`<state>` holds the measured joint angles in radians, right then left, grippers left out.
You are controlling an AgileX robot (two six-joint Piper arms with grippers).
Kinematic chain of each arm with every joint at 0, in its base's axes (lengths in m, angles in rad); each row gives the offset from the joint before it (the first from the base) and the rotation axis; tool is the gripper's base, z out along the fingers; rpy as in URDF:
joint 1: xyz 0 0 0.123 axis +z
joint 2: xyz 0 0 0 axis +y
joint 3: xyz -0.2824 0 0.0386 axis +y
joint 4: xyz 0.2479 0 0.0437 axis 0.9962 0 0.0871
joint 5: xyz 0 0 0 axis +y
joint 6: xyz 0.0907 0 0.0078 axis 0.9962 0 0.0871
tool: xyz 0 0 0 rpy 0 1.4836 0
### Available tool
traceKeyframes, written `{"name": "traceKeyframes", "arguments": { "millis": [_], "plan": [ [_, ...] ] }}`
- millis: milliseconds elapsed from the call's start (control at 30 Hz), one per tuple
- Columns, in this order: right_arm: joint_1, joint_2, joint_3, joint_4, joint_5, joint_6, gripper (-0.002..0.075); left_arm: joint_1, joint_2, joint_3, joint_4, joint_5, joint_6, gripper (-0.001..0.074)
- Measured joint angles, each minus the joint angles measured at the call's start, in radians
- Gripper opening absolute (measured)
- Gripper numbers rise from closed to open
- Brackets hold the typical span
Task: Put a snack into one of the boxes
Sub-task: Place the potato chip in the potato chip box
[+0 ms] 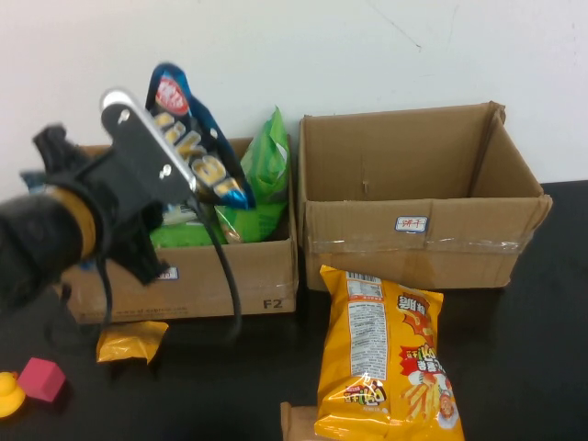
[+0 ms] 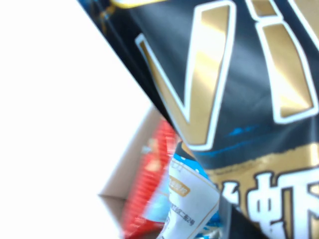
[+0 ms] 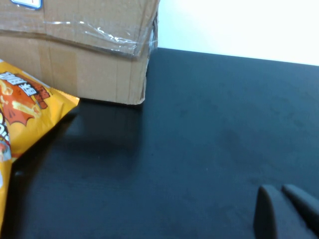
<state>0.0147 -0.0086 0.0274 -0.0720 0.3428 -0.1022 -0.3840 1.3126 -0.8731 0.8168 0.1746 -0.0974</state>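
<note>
Black table (image 1: 533, 367), white wall behind. Left tool (image 1: 188, 188) clamps glossy dark-blue crinkly snack bag (image 1: 197, 147) over left cardboard box (image 1: 230, 276) w/ green packs; bag likely light, slippery, best held by edge. Right tool (image 3: 286, 211) low over table, fingers together, empty.

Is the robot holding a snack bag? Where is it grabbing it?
Yes. The left gripper holds the dark blue snack bag by its lower end, above the left box. The right gripper, low over the table, holds nothing.

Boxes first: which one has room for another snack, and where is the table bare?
The right box looks empty. The left box is crowded with green bags; the left gripper holds the dark blue bag above it. Bare table lies right of the orange bag, around the right gripper.
</note>
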Motion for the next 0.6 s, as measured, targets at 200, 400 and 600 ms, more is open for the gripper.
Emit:
{"name": "traceKeyframes", "arguments": {
  "millis": [200, 400, 600],
  "plan": [
    [0.000, 0.000, 0.000, 0.000, 0.000, 0.000, -0.0001, 0.078, 0.229, -0.147, 0.154, -0.059, 0.000, 0.0236],
    [0.000, 0.000, 0.000, 0.000, 0.000, 0.000, -0.0001, 0.109, 0.497, -0.325, 0.288, -0.062, -0.005, 0.0236],
    [0.000, 0.000, 0.000, 0.000, 0.000, 0.000, -0.0001, 0.117, 0.673, -0.442, 0.349, 0.037, -0.119, 0.0375]
  ]
}}
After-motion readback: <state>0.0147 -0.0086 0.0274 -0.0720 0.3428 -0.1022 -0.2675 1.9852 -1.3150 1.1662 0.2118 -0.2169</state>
